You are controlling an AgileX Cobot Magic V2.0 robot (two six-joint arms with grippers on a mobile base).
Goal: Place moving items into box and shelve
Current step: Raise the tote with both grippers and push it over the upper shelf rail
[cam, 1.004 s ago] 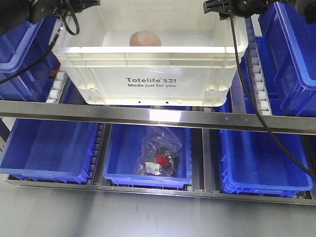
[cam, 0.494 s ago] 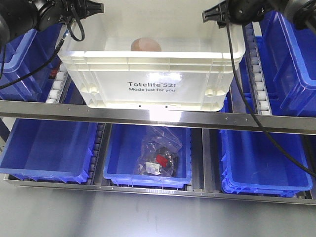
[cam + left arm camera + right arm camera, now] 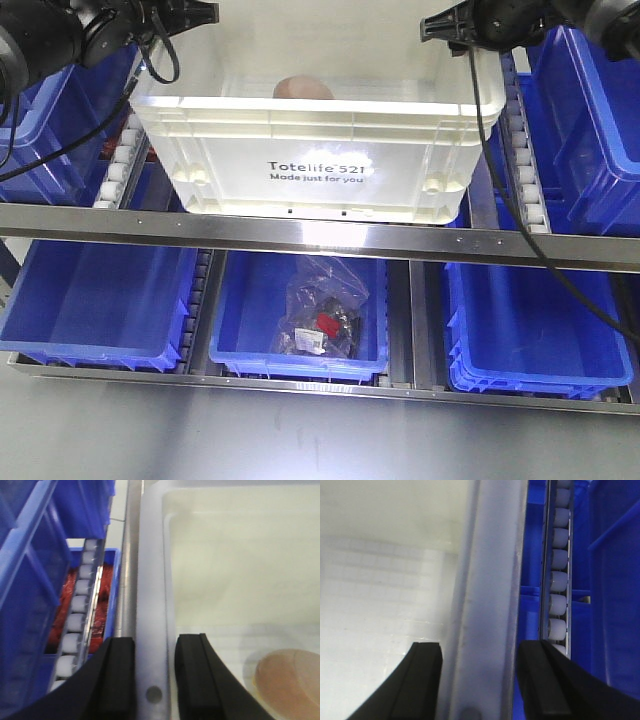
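The white box (image 3: 320, 130), printed "Totelife 521", rests on the upper shelf level between blue bins. Inside it lies one pinkish-brown rounded moving item (image 3: 303, 88), which the left wrist view shows at the bottom right (image 3: 290, 680). My left gripper (image 3: 200, 15) straddles the box's left rim (image 3: 150, 580), one black finger on each side, shut on it (image 3: 154, 645). Over on the other side, my right gripper (image 3: 440, 22) is shut the same way on the right rim (image 3: 490, 580), fingers inside and outside the wall (image 3: 480, 652).
A steel shelf rail (image 3: 320, 235) crosses in front of the box. Blue bins flank it and fill the lower level; the lower middle bin (image 3: 230, 340) holds a clear bag of dark and red parts (image 3: 322, 310). Roller tracks (image 3: 518, 150) run beside the box. Red contents (image 3: 70, 590) show below the left rollers.
The box has shifted a little to the right and deeper into the shelf, with both grippers moving along on its rims.
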